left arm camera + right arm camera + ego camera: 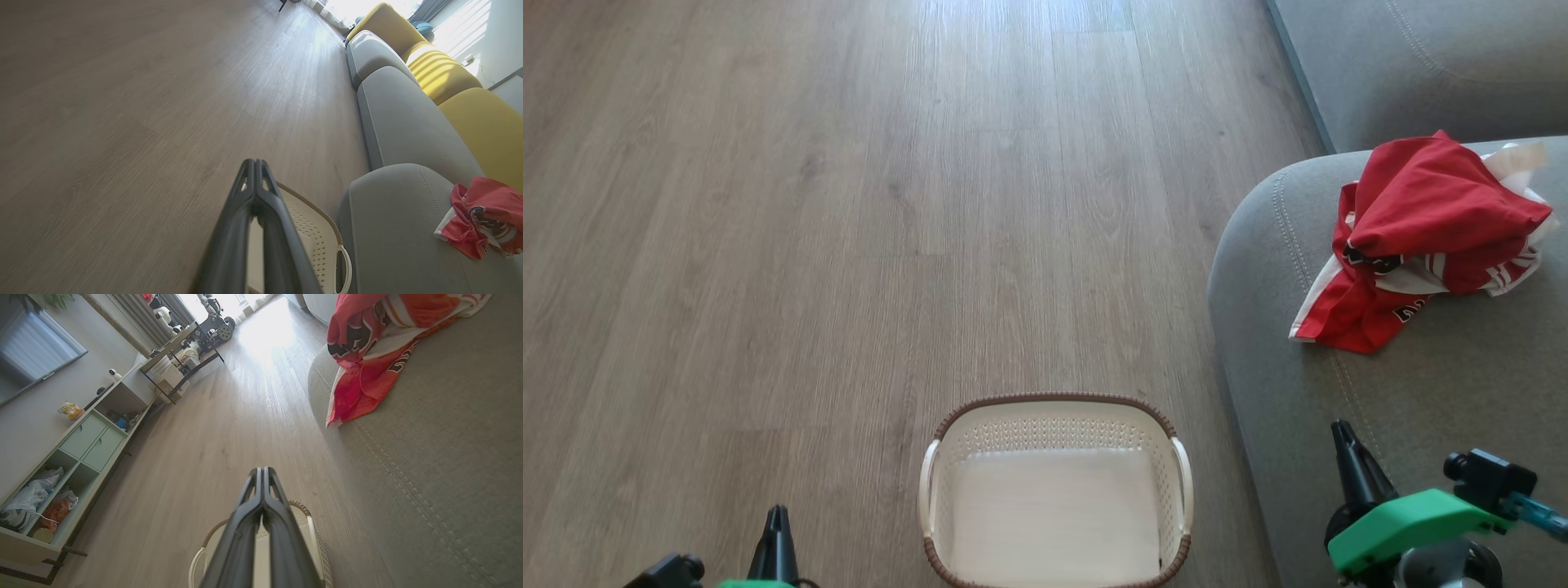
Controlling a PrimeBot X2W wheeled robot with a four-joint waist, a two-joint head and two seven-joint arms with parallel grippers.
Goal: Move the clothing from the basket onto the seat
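Observation:
The red clothing (1425,237) with white trim and dark lettering lies bunched in a heap on the grey seat (1437,392), also seen as the clothing (482,222) and the clothing (380,347) in the wrist views. The cream basket (1055,490) with a brown rim stands on the floor just left of the seat, and I see only its bare white bottom inside. My left gripper (777,513) is shut with nothing in it, low at the basket's left. My right gripper (1342,429) is shut and holds nothing, over the seat's front part.
Wood floor (849,245) stretches ahead and to the left. A second grey cushion (1421,65) lies beyond the seat, with yellow back cushions (482,122) behind. A pale shelf unit (77,465) and a dark-framed table (188,355) stand along the far wall.

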